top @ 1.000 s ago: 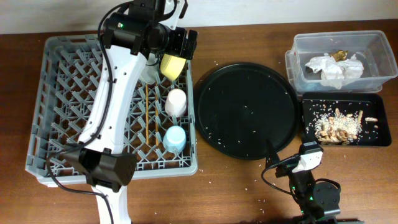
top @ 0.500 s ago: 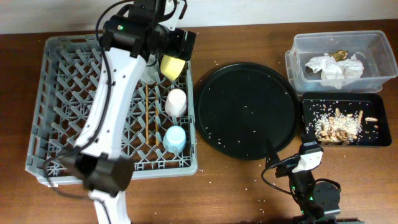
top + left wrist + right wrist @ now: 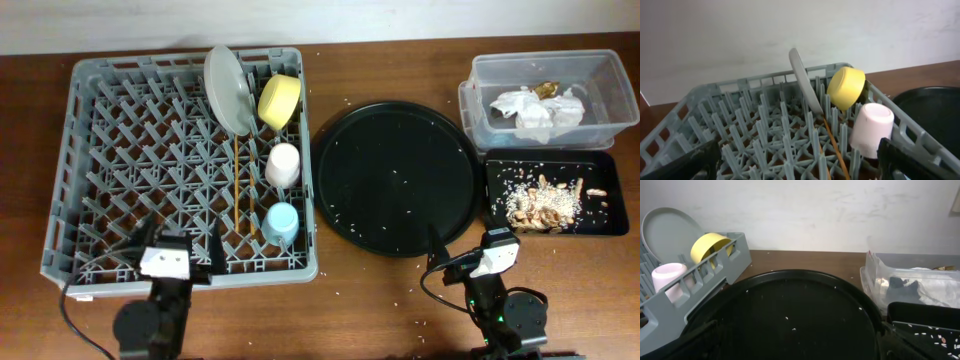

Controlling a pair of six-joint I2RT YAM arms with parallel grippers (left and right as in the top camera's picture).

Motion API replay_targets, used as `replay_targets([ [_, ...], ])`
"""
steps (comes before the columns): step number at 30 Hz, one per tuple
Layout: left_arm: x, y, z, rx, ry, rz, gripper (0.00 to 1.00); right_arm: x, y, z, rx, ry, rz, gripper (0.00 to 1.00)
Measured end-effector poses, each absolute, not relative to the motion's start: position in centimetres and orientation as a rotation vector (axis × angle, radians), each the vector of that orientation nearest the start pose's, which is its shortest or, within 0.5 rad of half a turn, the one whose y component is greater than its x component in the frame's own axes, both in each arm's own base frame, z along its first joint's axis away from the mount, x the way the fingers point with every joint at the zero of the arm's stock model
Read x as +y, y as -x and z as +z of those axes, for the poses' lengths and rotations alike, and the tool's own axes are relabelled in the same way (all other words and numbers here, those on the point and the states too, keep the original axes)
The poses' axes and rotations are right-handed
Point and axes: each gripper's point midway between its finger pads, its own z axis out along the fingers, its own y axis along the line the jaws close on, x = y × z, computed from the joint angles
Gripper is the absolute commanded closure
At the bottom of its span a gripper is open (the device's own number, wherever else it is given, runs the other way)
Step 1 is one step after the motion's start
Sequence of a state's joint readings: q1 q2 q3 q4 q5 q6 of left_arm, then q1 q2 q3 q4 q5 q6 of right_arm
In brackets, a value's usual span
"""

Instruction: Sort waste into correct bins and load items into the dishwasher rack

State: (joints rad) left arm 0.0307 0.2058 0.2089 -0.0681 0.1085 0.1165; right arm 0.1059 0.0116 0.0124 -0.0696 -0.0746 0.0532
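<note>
Left and right jaws spread, empty, at the counter's near edge. The dishwasher rack holds grey plate, yellow bowl, pink cup and blue cup; napkins lie in the clear tub, food bits in the black tray.

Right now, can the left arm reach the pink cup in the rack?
Probably yes. The pink cup rests uncovered in the rack, ahead and right of the left arm at the rack's near edge. The blue cup lies nearer but looks low.
</note>
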Motion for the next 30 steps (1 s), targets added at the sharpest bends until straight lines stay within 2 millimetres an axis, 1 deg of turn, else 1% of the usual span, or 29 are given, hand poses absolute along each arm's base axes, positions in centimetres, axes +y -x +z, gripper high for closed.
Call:
replay_targets([
  [2, -1.1, -24.3, 21.3, 1.544, -0.170, 0.047, 0.01, 3.9, -24.3, 16.0, 1.639, 0.100, 0.182, 0.02],
  [4, -1.1, -24.1, 21.2, 1.493, -0.178, 0.066, 0.01, 3.9, -24.3, 16.0, 1.638, 0.101, 0.183, 0.01],
  [7, -0.9, -24.5, 19.4, 1.507, -0.191, 0.084, 0.01, 3.9, -24.3, 16.0, 1.638, 0.101, 0.183, 0.02],
  [9, -0.9, -24.6, 16.5, 1.610, -0.209, 0.085, 0.01, 3.9, -24.3, 16.0, 1.638, 0.101, 0.182, 0.02],
  [10, -0.9, -24.6, 16.1, 1.624, -0.211, 0.085, 0.01, 3.9, -24.3, 16.0, 1.638, 0.100, 0.183, 0.01],
  [30, -0.9, -24.6, 16.1, 1.623, -0.213, 0.087, 0.01, 3.9, -24.3, 16.0, 1.638, 0.101, 0.182, 0.02],
])
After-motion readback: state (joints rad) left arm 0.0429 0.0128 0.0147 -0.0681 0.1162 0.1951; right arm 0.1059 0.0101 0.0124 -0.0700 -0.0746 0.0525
